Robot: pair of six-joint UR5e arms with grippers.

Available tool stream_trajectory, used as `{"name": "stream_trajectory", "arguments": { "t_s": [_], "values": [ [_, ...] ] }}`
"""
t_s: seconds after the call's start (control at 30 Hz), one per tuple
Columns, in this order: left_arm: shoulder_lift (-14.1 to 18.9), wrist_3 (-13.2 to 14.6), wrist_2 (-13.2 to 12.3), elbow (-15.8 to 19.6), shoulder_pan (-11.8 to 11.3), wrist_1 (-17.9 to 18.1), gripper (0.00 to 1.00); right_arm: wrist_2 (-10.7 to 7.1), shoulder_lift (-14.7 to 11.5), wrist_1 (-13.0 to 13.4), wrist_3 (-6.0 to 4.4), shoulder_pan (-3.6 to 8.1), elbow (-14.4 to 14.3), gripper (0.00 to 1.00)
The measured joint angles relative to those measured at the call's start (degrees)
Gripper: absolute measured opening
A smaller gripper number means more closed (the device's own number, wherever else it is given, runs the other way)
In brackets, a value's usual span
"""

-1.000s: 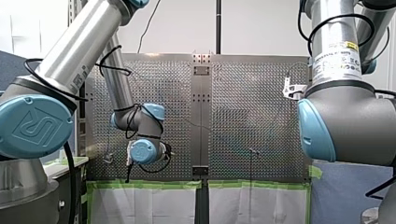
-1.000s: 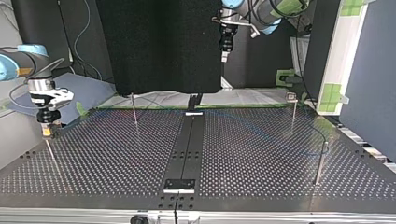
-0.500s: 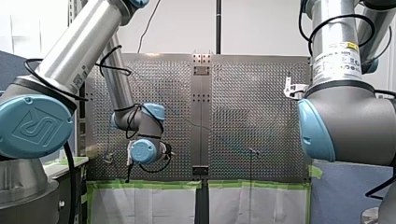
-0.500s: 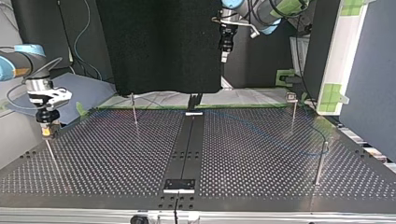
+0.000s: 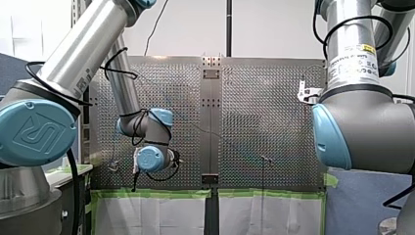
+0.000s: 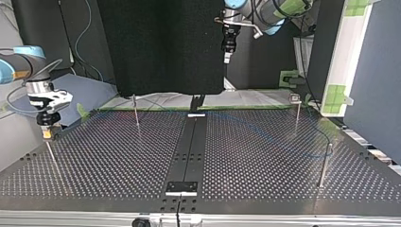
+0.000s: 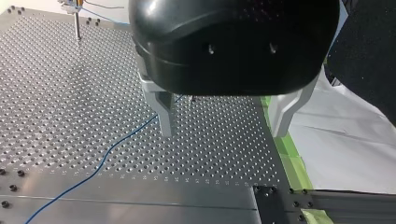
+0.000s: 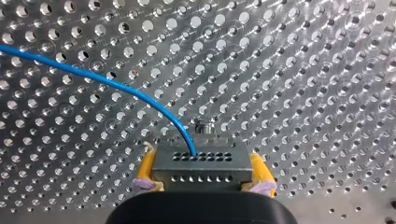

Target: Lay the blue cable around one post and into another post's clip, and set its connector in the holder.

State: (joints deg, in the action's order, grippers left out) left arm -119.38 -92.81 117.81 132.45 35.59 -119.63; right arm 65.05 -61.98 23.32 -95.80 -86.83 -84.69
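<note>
Connector block of grey metal [image 8: 201, 161] is pinched betw. right gripper's [image 8: 203, 176] yellow pads [image 8: 145, 171], prob. so thin blue cable [image 8: 116, 86] trails free over perforated steel table [image 7: 70, 93] for routing; left gripper [image 7: 224, 114] spread, empty.

My left arm [image 5: 83, 54] and my right arm [image 5: 352, 29] were silver metal tubes with grey joints and round light-blue caps [image 5: 36, 132]. Thin black cables [image 5: 117, 68] looped alongside. The right arm carried a white-and-yellow printed label [image 5: 353, 61]. My left gripper [image 7: 223, 133] had a glossy black shell. My right gripper [image 8: 203, 179] had yellow pads [image 8: 145, 170].
</note>
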Motion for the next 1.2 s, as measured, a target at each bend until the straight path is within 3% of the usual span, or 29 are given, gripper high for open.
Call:
{"name": "stream_trajectory", "arguments": {
  "t_s": [0.33,1.2],
  "values": [
    [0.0,0.0,0.0,0.0,0.01,-0.16,1.0,-0.17,0.79,-1.13,0.73,-0.13,1.16,0.0],
    [0.0,0.0,0.09,-0.02,-0.01,-0.1,1.0,-0.99,1.26,-0.82,0.77,0.03,2.17,0.0]
  ]
}}
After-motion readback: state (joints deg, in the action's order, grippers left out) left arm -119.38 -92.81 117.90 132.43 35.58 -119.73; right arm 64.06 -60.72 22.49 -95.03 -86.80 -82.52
